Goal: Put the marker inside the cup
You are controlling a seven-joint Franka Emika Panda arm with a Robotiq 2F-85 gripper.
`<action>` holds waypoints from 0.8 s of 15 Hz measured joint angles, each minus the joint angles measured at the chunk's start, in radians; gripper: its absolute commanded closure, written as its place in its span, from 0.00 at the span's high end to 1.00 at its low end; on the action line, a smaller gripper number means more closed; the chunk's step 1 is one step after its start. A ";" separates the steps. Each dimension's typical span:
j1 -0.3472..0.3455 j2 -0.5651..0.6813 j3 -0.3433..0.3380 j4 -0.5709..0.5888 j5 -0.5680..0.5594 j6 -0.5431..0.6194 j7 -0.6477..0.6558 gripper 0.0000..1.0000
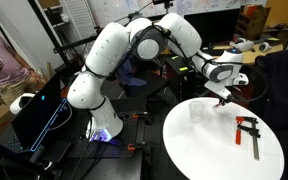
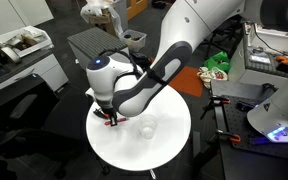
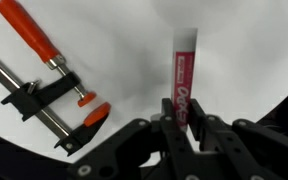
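The red marker [image 3: 184, 85] with white lettering sticks out from between my gripper's [image 3: 180, 118] fingers, which are shut near its middle. In an exterior view the gripper [image 1: 222, 98] hangs just above the white round table [image 1: 209, 150], a little to the right of the clear plastic cup [image 1: 196, 112]. The cup stands upright and empty. In an exterior view the gripper [image 2: 111, 117] is near the table's left edge, with the cup [image 2: 147, 129] to its right. The cup is out of the wrist view.
A red-and-black bar clamp [image 1: 249, 132] lies on the table near the gripper and also shows in the wrist view [image 3: 44, 75]. The table edge is close on the right of the wrist view. Desks, monitors and a person surround the table.
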 measured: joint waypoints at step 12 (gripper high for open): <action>0.105 -0.246 -0.109 -0.250 -0.107 0.040 0.190 0.05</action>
